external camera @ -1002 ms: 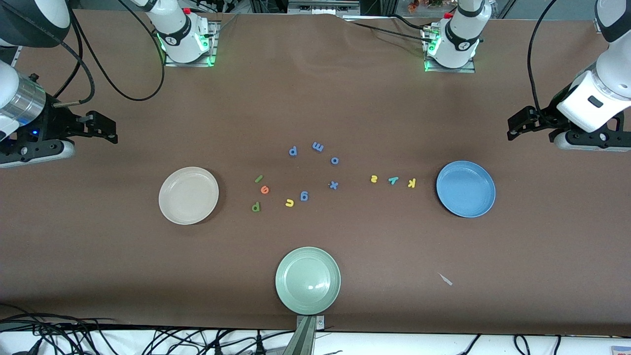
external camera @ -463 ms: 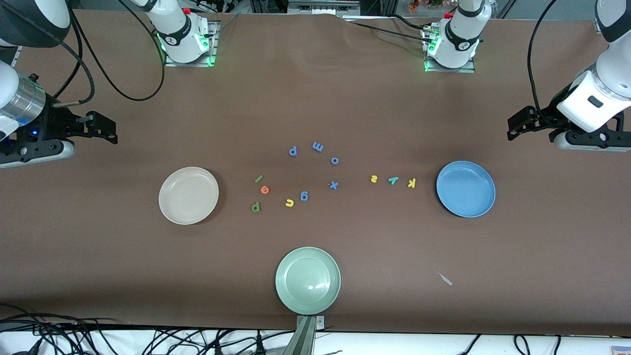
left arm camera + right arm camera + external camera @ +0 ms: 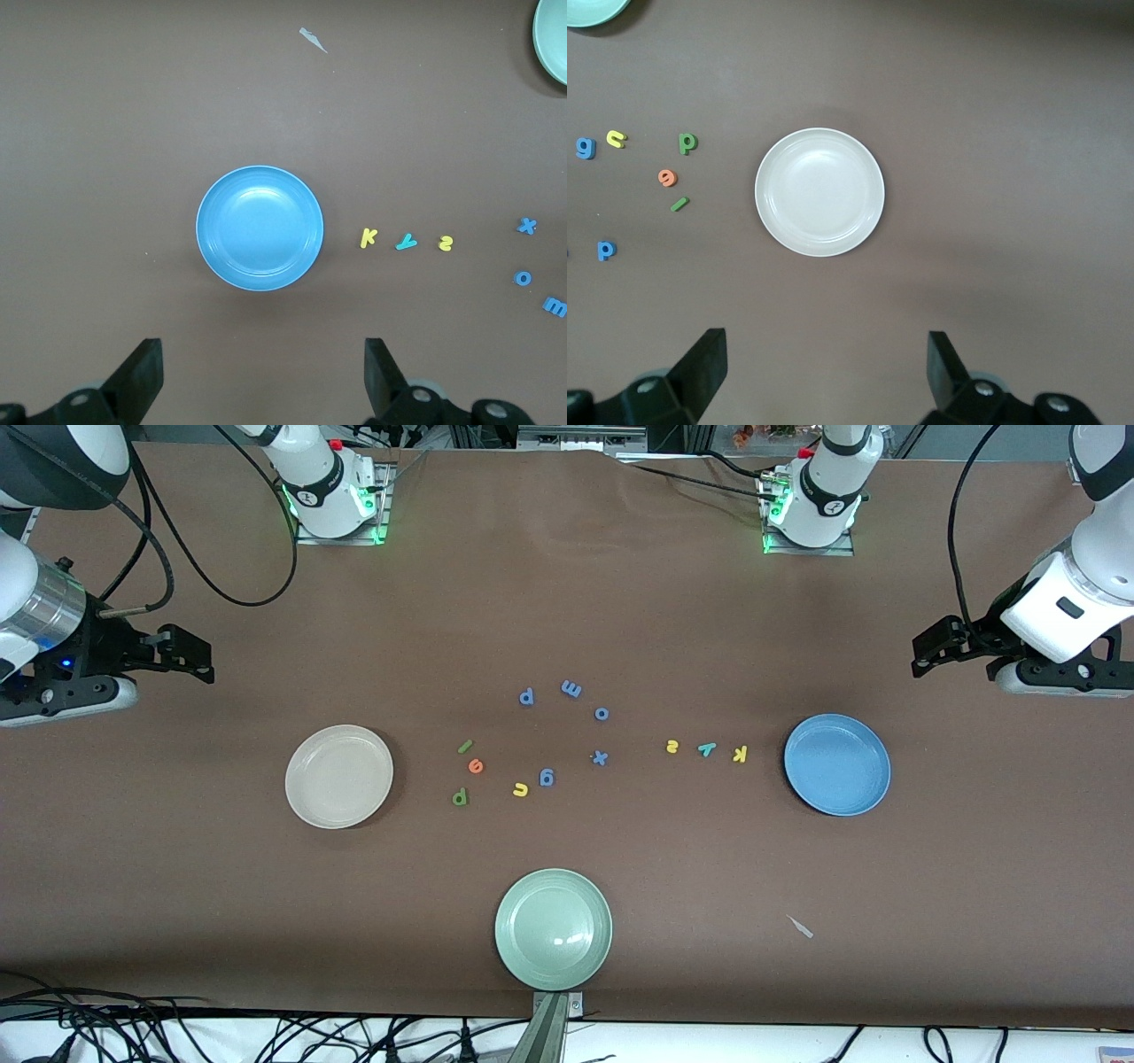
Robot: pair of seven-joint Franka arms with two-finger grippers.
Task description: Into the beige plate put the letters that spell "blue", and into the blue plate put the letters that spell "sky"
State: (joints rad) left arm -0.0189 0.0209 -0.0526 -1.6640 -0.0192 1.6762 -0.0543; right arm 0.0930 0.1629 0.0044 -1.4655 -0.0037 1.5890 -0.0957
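Lying loose on the table, b (image 3: 460, 796), l (image 3: 464, 746), u (image 3: 520, 788) and e (image 3: 476, 765) clustered beside the beige plate (image 3: 306, 808), toward the right arm's end; s (image 3: 671, 747), y (image 3: 706, 749) and k (image 3: 740, 754) formed a row beside the blue plate (image 3: 802, 793), toward the left arm's end. Both plates held nothing. Right gripper (image 3: 182, 662) and left gripper (image 3: 939, 648) hung wide open and empty over the table ends, each well apart from its nearer letter group.
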